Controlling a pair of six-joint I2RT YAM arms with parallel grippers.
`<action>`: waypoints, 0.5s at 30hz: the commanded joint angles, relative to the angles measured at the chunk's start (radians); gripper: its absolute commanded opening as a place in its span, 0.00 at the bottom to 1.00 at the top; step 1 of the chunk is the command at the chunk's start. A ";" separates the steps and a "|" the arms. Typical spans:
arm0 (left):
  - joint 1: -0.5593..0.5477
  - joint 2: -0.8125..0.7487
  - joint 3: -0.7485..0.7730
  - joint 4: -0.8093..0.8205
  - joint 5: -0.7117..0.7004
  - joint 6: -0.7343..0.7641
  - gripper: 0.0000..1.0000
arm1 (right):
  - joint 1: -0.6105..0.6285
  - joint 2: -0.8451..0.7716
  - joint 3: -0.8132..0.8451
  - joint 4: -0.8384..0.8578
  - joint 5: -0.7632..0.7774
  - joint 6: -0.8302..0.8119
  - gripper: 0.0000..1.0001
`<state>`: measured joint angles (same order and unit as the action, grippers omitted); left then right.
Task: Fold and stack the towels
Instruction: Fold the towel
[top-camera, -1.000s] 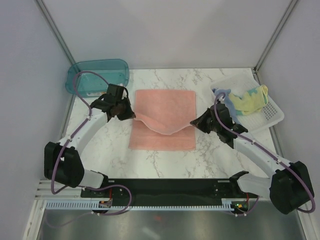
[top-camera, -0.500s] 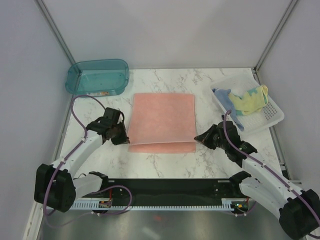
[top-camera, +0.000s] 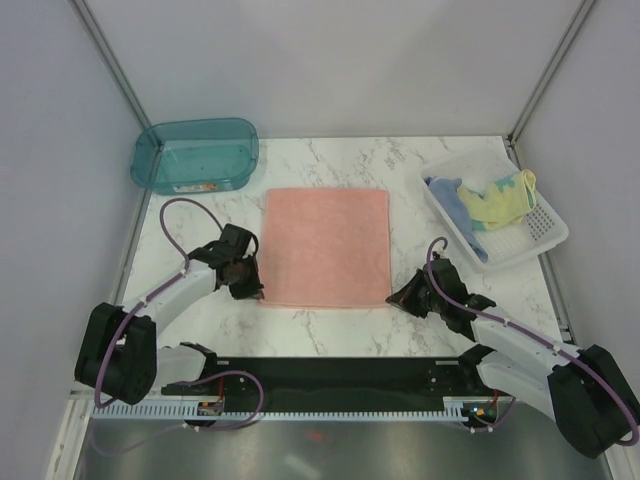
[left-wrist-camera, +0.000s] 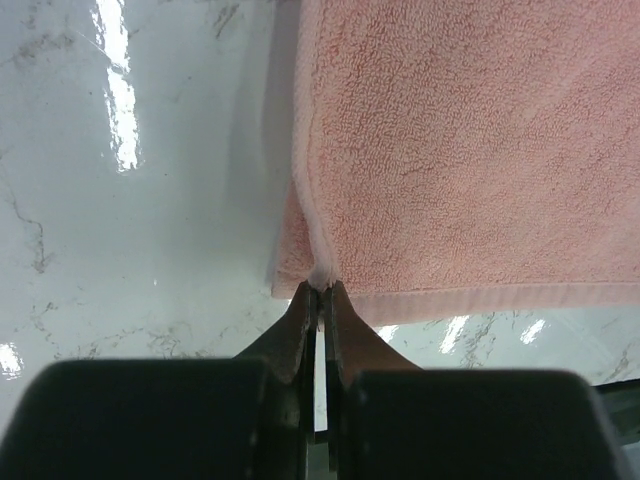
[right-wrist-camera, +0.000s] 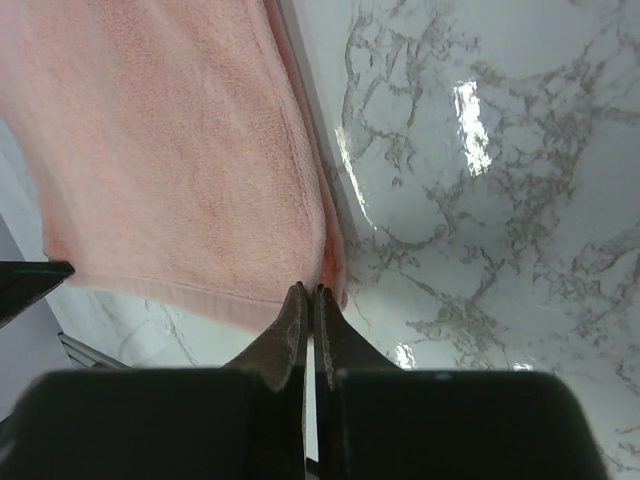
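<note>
marble table, bin and basket behind; left end effector, right end effector clamp pink towel corners

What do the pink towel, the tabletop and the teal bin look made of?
The pink towel looks like terry cloth, likely cotton: fuzzy looped pile and a flat woven hem band. The tabletop has a glossy white marble look, with grey veins and sharp light glints; whether it is stone or laminate can't be told. The teal bin looks like translucent plastic: tinted see-through walls and rounded moulded corners.
</note>
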<state>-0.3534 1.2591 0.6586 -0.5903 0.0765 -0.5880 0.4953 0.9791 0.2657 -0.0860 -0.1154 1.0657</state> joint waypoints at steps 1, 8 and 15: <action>-0.019 0.019 -0.004 0.027 -0.029 -0.024 0.02 | 0.003 -0.014 -0.006 0.032 0.051 -0.029 0.00; -0.062 0.031 -0.001 -0.015 -0.108 -0.055 0.03 | 0.003 -0.062 -0.025 0.011 0.022 -0.026 0.00; -0.062 -0.023 0.059 -0.108 -0.161 -0.085 0.61 | 0.003 -0.206 0.075 -0.191 0.054 -0.049 0.33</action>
<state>-0.4141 1.2808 0.6682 -0.6415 -0.0296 -0.6281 0.4957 0.8349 0.2584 -0.1768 -0.0956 1.0389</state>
